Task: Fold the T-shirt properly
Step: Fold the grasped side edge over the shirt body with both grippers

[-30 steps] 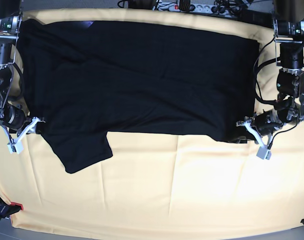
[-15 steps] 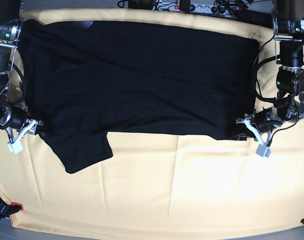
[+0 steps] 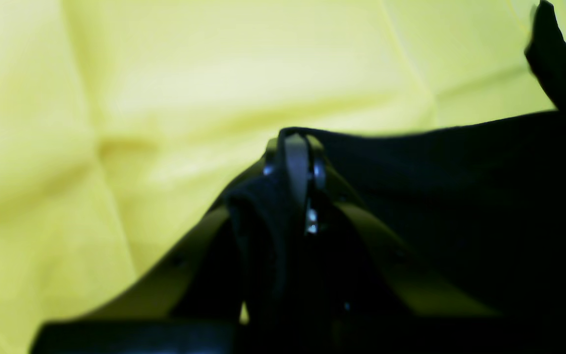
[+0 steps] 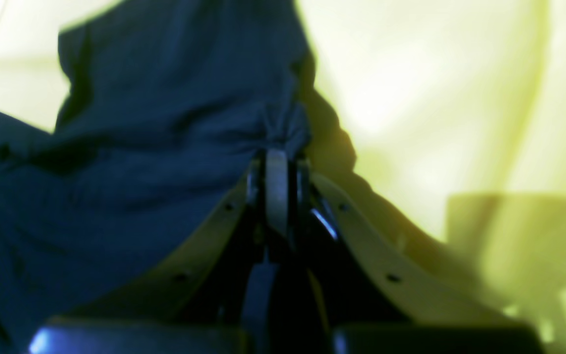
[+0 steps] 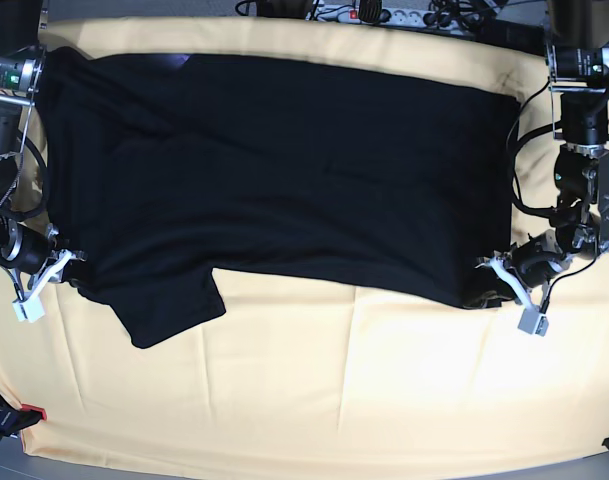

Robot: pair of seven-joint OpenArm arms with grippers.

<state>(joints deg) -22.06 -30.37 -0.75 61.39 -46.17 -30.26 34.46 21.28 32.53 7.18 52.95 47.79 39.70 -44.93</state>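
The black T-shirt [image 5: 284, 160] lies spread, plain side up, across the pale yellow tablecloth [image 5: 364, 390], with one short sleeve [image 5: 169, 305] sticking out at the near left. My left gripper [image 5: 489, 277], at the base view's right, is shut on the shirt's near right corner. In the left wrist view the gripper [image 3: 295, 147] pinches a fold of black cloth [image 3: 460, 196]. My right gripper [image 5: 66, 266], at the base view's left, is shut on the shirt's near left edge. In the right wrist view the gripper [image 4: 277, 157] holds bunched cloth [image 4: 165, 98].
A power strip with cables [image 5: 384, 12] lies beyond the table's back edge. A red-tipped clamp [image 5: 29, 412] sits at the near left corner. Both arm bases stand at the back corners. Bare tablecloth covers the near half of the table.
Both grippers have moved toward the table's near edge, the left still shut on the shirt and the right now closed on it too. The shirt's near edge and corners have been drawn forward with them.
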